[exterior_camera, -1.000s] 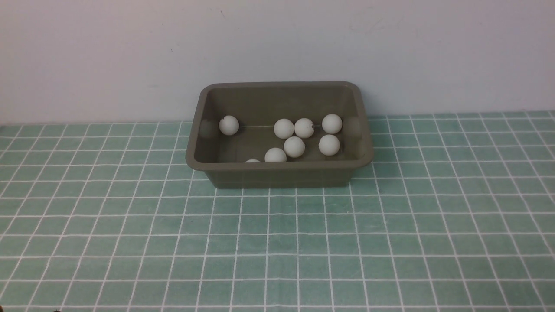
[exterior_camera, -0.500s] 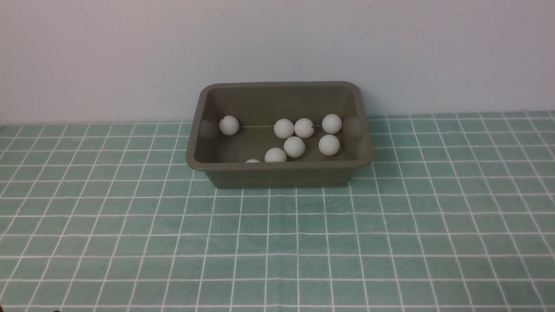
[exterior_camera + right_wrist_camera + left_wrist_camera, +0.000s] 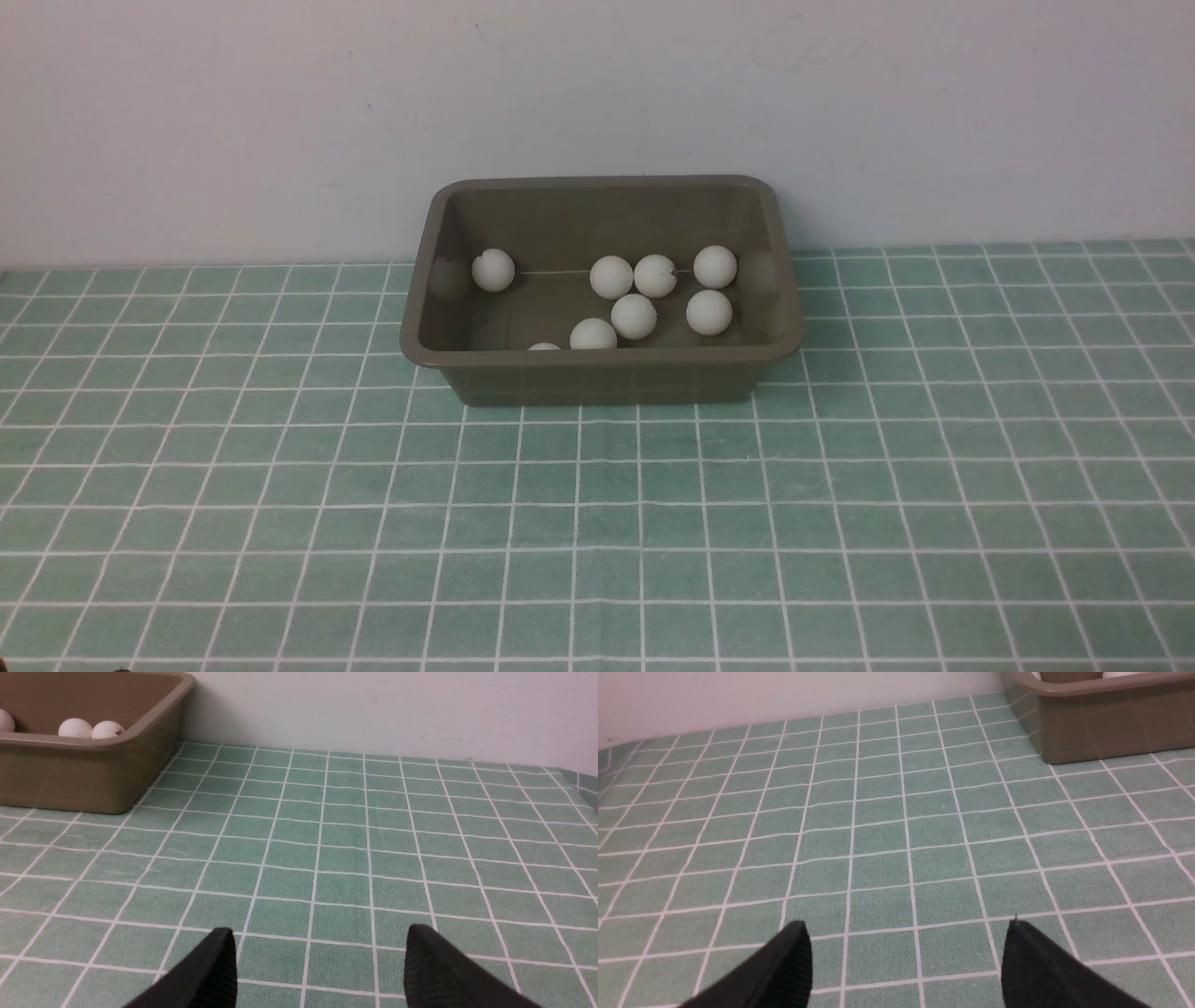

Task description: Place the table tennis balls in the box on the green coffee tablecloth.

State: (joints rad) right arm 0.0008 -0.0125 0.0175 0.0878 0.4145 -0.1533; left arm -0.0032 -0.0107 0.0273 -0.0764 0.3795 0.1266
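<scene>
Nothing has moved over the last second that I can make out: the front view reads the same as before, balls and tub alike.

My left gripper (image 3: 906, 947) hangs low over the green coffee tablecloth (image 3: 878, 826) with its two black fingertips (image 3: 794, 961) spread wide and nothing between them, only bare cloth. From that gripper the box (image 3: 1106, 728) lies ahead and off to its right, well apart; just one corner of it shows on that wrist camera.

My right gripper (image 3: 320, 956) hangs the same way, fingers apart and empty. The box sits ahead of it and to its left, well apart, and I can see three white balls over the rim there.

In the front view neither arm shows. The box (image 3: 602, 378) stands on the cloth near the wall (image 3: 597, 93), and the table tennis balls (image 3: 634, 315) lie inside it. I count eight: one alone toward the left end (image 3: 493, 269), a loose group of six toward the middle and right, and one (image 3: 543, 346) nearly hidden behind the near rim. I see no ball on the cloth.
</scene>
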